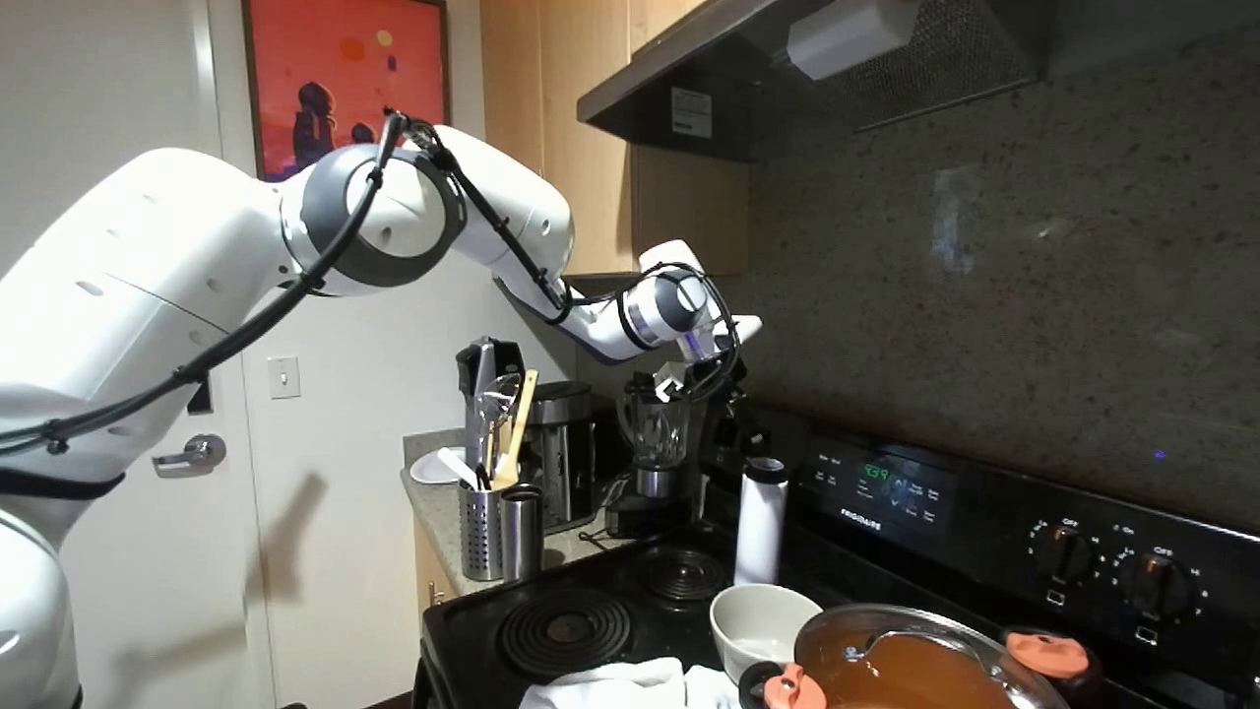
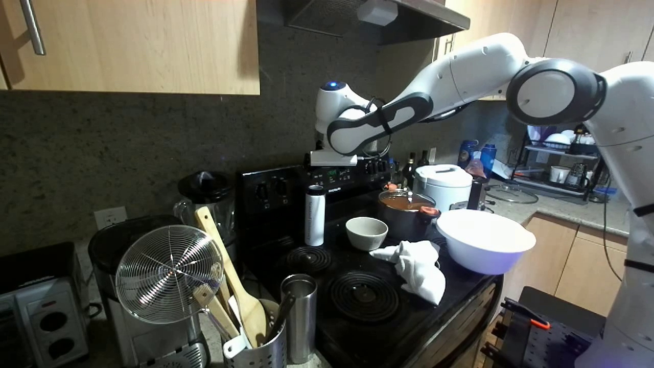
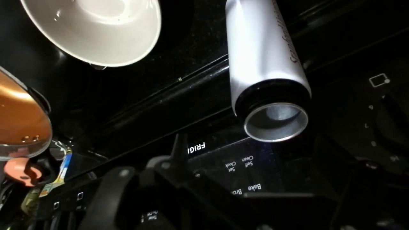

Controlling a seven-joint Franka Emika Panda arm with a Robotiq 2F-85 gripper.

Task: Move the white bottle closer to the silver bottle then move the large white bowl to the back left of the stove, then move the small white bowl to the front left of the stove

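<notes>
The white bottle [image 1: 761, 527] stands upright at the back of the stove [image 2: 352, 332], beside a rear coil; it also shows in an exterior view [image 2: 315, 220]. In the wrist view its dark, metal-rimmed top lies ahead of my gripper [image 3: 251, 137], which is open and empty, fingers spread, apart from it. The gripper [image 1: 704, 384] hangs above the stove's back; the arm partly hides it in an exterior view. The small white bowl [image 2: 367, 234] sits beside the bottle. The large white bowl [image 2: 485, 243] stands at the stove's far side. The silver bottle [image 2: 301, 319] stands beside the stove.
A lidded pot [image 1: 906, 670] with orange handles stands behind the small bowl. A white cloth [image 2: 419, 268] lies on the stove. A utensil holder [image 1: 480, 532], a blender [image 1: 658, 443] and a rice cooker [image 2: 443, 186] stand nearby. The range hood [image 1: 709, 98] hangs above.
</notes>
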